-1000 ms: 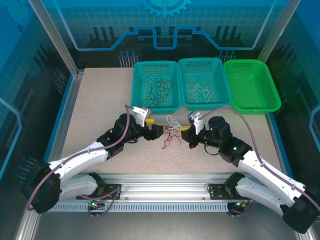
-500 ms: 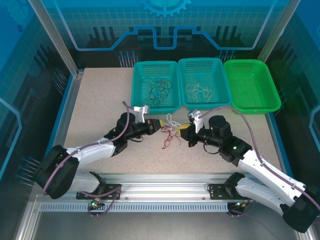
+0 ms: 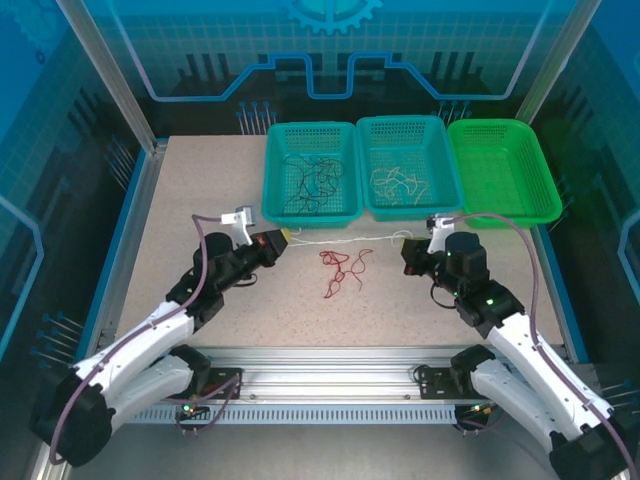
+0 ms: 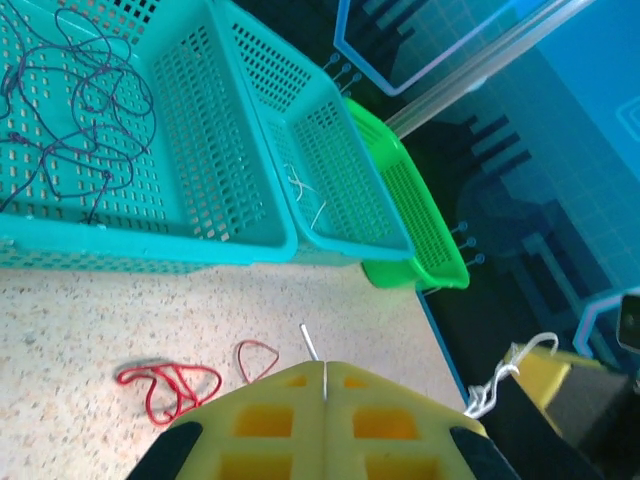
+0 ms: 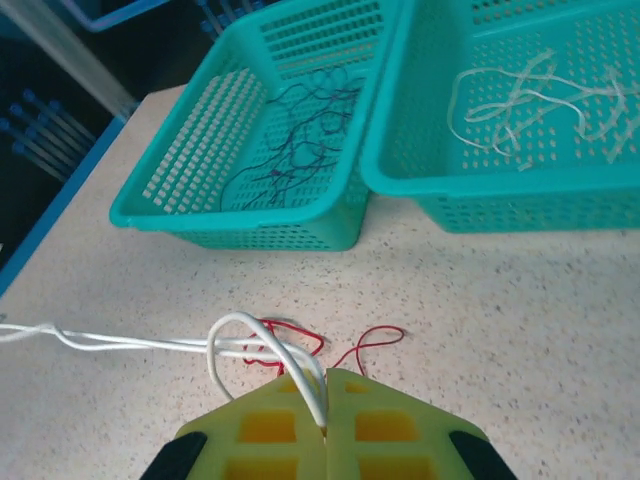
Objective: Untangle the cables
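Now, lower centre: red cable (image 3: 340,272) seen loose on table (image 3: 200,190). Just above, white cable (image 3: 345,238) held taut between left gripper (image 3: 284,237) and right gripper (image 3: 408,244), both jaws clamped tight on its ends. Further up: dark cables (image 3: 312,182) laid in left teal basket (image 3: 310,128), white strands (image 3: 400,182) in middle basket (image 3: 400,121). Green basket (image 3: 505,170) set at upper right.
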Robot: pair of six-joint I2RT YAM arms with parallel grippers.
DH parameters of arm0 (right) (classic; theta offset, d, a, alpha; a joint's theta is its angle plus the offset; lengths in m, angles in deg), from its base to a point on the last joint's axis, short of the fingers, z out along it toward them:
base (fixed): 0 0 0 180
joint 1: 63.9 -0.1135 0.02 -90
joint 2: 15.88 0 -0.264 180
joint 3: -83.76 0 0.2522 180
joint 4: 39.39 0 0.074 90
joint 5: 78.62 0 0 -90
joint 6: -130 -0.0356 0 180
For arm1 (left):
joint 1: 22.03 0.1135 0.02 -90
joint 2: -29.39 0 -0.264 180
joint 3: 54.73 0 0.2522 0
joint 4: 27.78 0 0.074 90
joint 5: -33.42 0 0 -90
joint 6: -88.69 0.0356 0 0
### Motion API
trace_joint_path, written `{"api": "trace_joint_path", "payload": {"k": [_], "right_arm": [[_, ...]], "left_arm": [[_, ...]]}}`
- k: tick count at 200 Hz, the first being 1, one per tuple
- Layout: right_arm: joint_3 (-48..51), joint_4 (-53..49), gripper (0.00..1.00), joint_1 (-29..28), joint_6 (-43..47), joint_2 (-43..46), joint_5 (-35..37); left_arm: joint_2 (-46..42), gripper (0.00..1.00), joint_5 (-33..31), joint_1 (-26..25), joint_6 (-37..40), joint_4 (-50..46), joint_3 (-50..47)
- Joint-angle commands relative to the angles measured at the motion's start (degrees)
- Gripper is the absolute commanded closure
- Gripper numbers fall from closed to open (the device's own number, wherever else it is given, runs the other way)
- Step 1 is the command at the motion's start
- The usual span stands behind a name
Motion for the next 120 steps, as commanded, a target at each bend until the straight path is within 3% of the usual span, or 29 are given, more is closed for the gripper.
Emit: {"api": "trace_joint_path", "payload": {"k": [1, 37, 70, 80, 94, 120], "right_arm": [[1.00, -5.08, 1.00, 6.84, -8.69, 1.85, 5.44], [-0.06, -2.75, 1.00, 8.64, -11.37, 2.27, 1.63], [-2.14, 5.23, 1.00, 7.41, -9.51, -1.96, -10.44], [-2.97, 8.63, 0.88, 5.75, -7.25, -3.90, -15.26], [-5.37, 10.48, 0.62, 1.19, -1.55, -7.28, -20.08], [-11.50, 5.62, 0.25, -11.47, 11.60, -15.22, -16.50]], "left_arm": [[-2.25, 1.00, -10.48, 2.13, 3.91, -13.17, 0.72], [-2.98, 1.00, -8.64, 2.31, 2.49, -10.39, -1.08], [-0.76, 1.00, -0.67, 2.25, 0.79, 0.02, -1.91], [-0.18, 1.00, -0.19, 2.27, 0.94, 0.15, -1.04], [0.60, 1.00, 0.42, 2.13, 1.42, 0.12, 0.07], [1.85, 1.00, 2.07, 1.91, 2.06, 0.57, 1.61]]}}
